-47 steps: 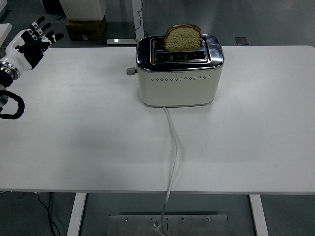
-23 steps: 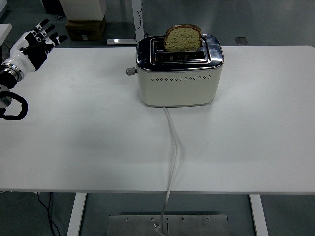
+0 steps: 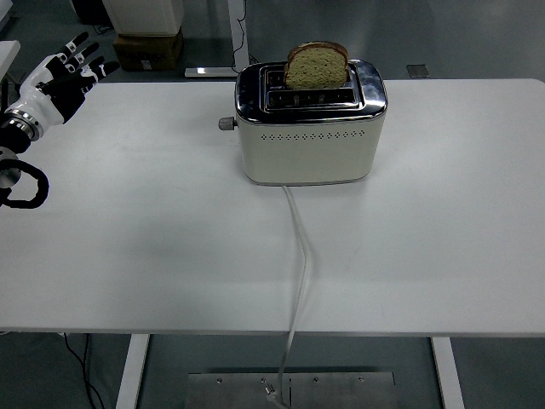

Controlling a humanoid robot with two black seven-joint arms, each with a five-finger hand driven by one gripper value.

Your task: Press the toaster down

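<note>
At far left, the left hand point(image 3: 61, 78) hovers splayed (empty), well apart from the toaster point(image 3: 308, 128).

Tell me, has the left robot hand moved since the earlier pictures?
Yes. The left robot hand has shifted slightly right in the picture. The toaster has not moved.

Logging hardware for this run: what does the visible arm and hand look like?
Only the left arm shows, at the left edge. The left hand has a white back and black fingers with small white marks at the joints. A silver ribbed wrist cuff sits behind it, and a black cable loop hangs beside the forearm. The right arm is out of view.
</note>
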